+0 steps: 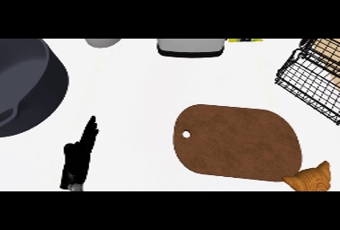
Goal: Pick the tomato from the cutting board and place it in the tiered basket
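A brown cutting board with a small hole near its left end lies on the white counter, right of centre. No tomato shows on it or anywhere else in view. The black wire tiered basket stands at the upper right edge, partly cut off, with something tan inside its top corner. My left hand rests at the lower left, seen edge-on, fingers straight and pointing away from me, holding nothing, well left of the board. My right hand does not show.
A large dark round pan fills the left edge. A croissant lies against the board's lower right corner. At the back stand a grey-and-white container, a grey rounded object and a yellow item.
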`<state>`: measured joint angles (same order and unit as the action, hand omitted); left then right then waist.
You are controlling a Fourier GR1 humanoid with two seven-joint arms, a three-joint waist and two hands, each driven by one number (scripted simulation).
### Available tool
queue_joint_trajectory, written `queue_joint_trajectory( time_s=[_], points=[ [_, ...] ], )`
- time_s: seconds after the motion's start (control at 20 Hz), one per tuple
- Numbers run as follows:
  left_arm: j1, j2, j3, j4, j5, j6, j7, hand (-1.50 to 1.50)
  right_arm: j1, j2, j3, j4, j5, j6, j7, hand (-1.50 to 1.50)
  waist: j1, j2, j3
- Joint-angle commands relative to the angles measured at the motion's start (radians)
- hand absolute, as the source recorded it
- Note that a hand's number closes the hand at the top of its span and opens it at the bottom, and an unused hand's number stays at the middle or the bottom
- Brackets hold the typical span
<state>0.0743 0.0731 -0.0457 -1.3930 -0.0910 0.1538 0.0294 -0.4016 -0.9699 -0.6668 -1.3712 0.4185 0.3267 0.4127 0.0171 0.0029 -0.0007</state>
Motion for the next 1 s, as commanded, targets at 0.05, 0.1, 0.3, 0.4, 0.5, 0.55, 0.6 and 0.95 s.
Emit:
queue_joint_trajectory(
  time_s=[0.05, 0.1, 0.3, 0.4, 0.5, 0.55, 0.6, 0.95],
  points=[
    [0.024, 0.007, -0.010, -0.040, 0.003, -0.022, -0.008, 0.00, -0.163, -0.040, 0.121, 0.246, 0.048, -0.071, -0.071, 1.50, 0.009, 0.002, 0.001],
    [0.027, -0.040, -0.048, -0.012, -0.039, 0.026, -0.012, 0.00, -0.162, -0.037, 0.123, 0.314, 0.072, -0.113, -0.140, 1.50, 0.009, 0.003, 0.001],
    [-0.012, -0.009, 0.001, 0.017, 0.002, -0.012, -0.018, 0.00, -0.259, -0.054, 0.191, 0.418, 0.084, -0.094, -0.175, 1.50, 0.006, 0.003, 0.001],
    [0.009, -0.025, -0.024, -0.016, -0.017, 0.005, -0.002, 0.00, -0.243, 0.016, 0.227, 0.438, 0.112, -0.156, -0.237, 1.50, 0.005, 0.002, 0.001],
    [-0.009, -0.009, -0.003, -0.015, -0.013, 0.004, 0.011, 0.00, -0.332, 0.021, 0.281, 0.489, 0.139, -0.142, -0.190, 1.50, 0.010, 0.003, 0.001],
    [0.027, -0.016, -0.018, -0.018, -0.015, -0.002, -0.018, 0.00, -0.333, 0.022, 0.279, 0.554, 0.155, -0.173, -0.242, 1.50, 0.011, 0.003, 0.001],
    [-0.012, -0.028, -0.022, -0.046, -0.026, 0.022, 0.050, 0.00, -0.320, 0.049, 0.279, 0.561, 0.159, -0.200, -0.248, 1.50, 0.005, 0.002, 0.001],
    [-0.008, 0.006, 0.013, 0.022, -0.004, -0.021, -0.005, 0.00, -0.468, 0.086, 0.322, 0.822, 0.256, -0.328, -0.278, 1.50, 0.015, 0.007, 0.002]
  ],
)
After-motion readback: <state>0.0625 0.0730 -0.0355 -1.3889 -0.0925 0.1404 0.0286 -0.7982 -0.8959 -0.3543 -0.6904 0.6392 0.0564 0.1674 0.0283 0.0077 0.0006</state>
